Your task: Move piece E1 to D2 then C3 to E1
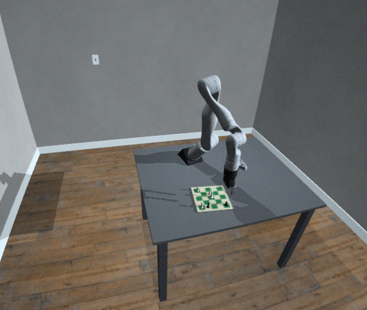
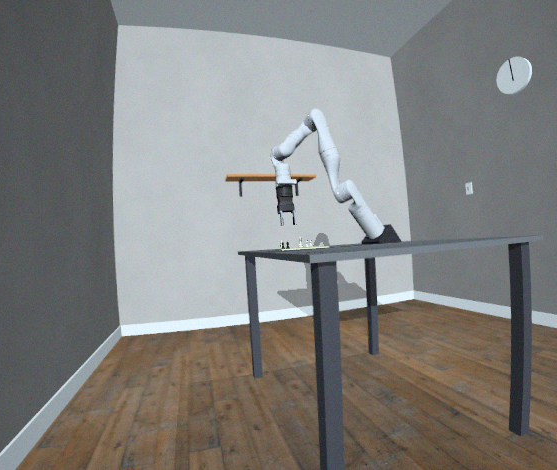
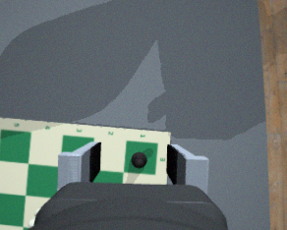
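A small green and cream chessboard (image 1: 211,199) lies on the dark grey table (image 1: 225,189). In the wrist view a black pawn (image 3: 139,159) stands upright on the green corner square marked E and 1. It also shows in the top view (image 1: 225,203). My gripper (image 3: 134,157) is open and empty. It hangs well above the board (image 2: 304,247) with its fingers to either side of the pawn, not touching it. The gripper also shows in the top and exterior views (image 1: 231,189) (image 2: 287,218). White pieces (image 1: 209,193) stand near the board's middle; I cannot read their squares.
Another black piece (image 1: 207,206) and a white piece (image 1: 201,205) stand at the board's near edge, and a white piece at its far left corner. The arm's base (image 1: 190,155) is at the table's back. A wall shelf (image 2: 269,177) hangs behind.
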`<action>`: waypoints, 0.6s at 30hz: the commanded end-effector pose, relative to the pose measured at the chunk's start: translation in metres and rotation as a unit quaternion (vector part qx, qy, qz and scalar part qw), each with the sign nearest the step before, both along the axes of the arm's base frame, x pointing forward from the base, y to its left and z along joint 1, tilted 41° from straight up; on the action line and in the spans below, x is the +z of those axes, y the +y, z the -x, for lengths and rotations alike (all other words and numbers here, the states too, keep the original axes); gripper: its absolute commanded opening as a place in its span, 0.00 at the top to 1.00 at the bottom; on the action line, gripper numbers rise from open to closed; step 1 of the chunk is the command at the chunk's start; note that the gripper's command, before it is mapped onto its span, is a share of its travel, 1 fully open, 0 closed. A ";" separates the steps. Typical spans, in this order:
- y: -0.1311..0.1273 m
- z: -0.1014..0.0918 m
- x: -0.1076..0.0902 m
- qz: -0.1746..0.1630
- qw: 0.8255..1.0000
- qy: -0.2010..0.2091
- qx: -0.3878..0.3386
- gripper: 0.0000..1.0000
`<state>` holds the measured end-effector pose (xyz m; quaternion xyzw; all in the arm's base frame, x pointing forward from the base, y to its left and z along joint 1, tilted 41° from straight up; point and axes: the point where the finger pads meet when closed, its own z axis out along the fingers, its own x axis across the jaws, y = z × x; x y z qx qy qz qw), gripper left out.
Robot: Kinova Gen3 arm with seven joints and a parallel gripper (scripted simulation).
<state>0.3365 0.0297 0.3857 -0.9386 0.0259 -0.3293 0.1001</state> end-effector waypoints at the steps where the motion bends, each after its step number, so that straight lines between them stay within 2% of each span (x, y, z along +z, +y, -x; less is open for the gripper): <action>1: -0.007 -0.003 -0.004 -0.020 0.999 0.007 -0.040 0.00; 5: -0.010 -0.007 -0.007 -0.064 0.993 0.016 -0.097 0.00; 9: -0.013 -0.011 -0.009 -0.095 0.986 0.022 -0.136 0.00; 13: -0.015 -0.012 -0.010 -0.111 0.981 0.026 -0.156 0.00; 18: -0.016 -0.013 -0.011 -0.115 0.980 0.026 -0.162 0.00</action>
